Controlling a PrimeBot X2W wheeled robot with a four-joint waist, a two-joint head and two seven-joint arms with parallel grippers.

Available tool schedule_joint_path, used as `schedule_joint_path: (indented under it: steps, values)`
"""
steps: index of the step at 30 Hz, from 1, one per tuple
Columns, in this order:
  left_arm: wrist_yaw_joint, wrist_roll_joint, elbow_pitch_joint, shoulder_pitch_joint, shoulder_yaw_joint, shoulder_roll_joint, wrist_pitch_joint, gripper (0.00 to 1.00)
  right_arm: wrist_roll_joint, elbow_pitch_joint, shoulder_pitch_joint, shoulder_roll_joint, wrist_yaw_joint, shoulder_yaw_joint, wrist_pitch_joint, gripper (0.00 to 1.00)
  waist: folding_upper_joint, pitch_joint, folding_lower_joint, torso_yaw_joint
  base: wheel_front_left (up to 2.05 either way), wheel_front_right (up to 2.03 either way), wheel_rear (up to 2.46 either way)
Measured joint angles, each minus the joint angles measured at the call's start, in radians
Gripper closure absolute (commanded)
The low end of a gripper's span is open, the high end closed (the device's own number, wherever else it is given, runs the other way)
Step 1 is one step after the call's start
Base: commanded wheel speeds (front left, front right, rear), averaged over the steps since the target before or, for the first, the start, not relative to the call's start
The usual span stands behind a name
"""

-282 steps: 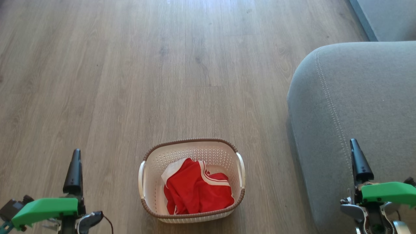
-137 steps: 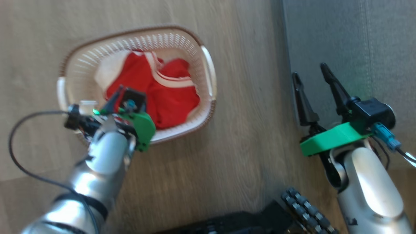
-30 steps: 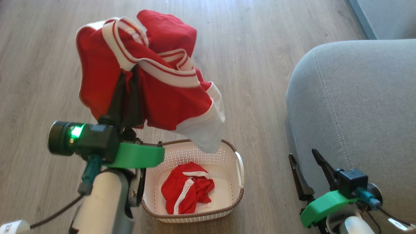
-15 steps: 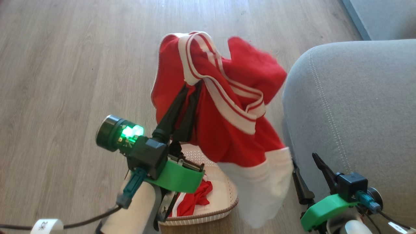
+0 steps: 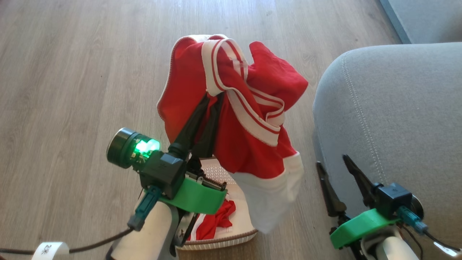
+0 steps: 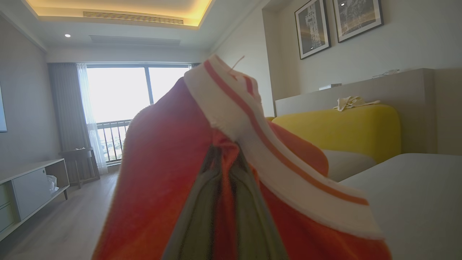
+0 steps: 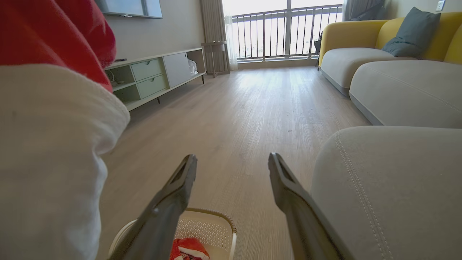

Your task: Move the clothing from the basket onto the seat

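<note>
The striped garment [image 5: 249, 144] now hangs clear of the basket [image 5: 231, 241]. It has been carried toward the seat [image 5: 389, 108], so its white hem dangles just beside the cushion, not yet over it. The left hand [image 5: 213, 100] stays clenched on the red cloth. The shorts [image 5: 216, 222] still lie in the basket. The right hand [image 5: 331, 161] waits spread and empty. By my judgement, one piece is halfway there and the other is untouched.

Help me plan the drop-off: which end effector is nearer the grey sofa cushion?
Right. The right end effector sits open close beside the grey sofa cushion, at its front edge. The left end effector, shut on the red trimmed garment, is farther left, above the basket.
</note>
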Motion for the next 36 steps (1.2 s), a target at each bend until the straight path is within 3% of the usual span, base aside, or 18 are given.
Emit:
schedule_joint_path:
  steps: [7,14,20,36]
  values:
    - [-0.001,0.0,0.009,0.0,0.012,0.0,-0.004,1.0,0.037,-0.168,0.0,-0.067,0.0,0.114,0.0,0.0,0.0,0.01,0.0,-0.002,0.0,0.0,0.0]
    - [-0.009,0.003,0.037,0.002,0.032,0.0,-0.004,1.0,0.116,-0.367,-0.002,-0.21,0.0,0.342,0.0,0.0,0.0,0.026,0.0001,-0.006,0.0,0.0,0.0]
    - [-0.01,0.004,0.04,0.002,0.033,0.0,-0.004,1.0,0.121,-0.379,-0.008,-0.232,0.0,0.37,0.0,0.0,0.0,0.034,0.0001,-0.005,0.0,0.0,0.0]
    - [-0.044,-0.018,0.051,-0.034,-0.11,0.001,-0.004,1.0,0.108,-0.288,-0.158,-0.23,0.0,0.438,0.0,0.0,0.0,0.061,0.0001,0.035,0.0,0.0,0.0]
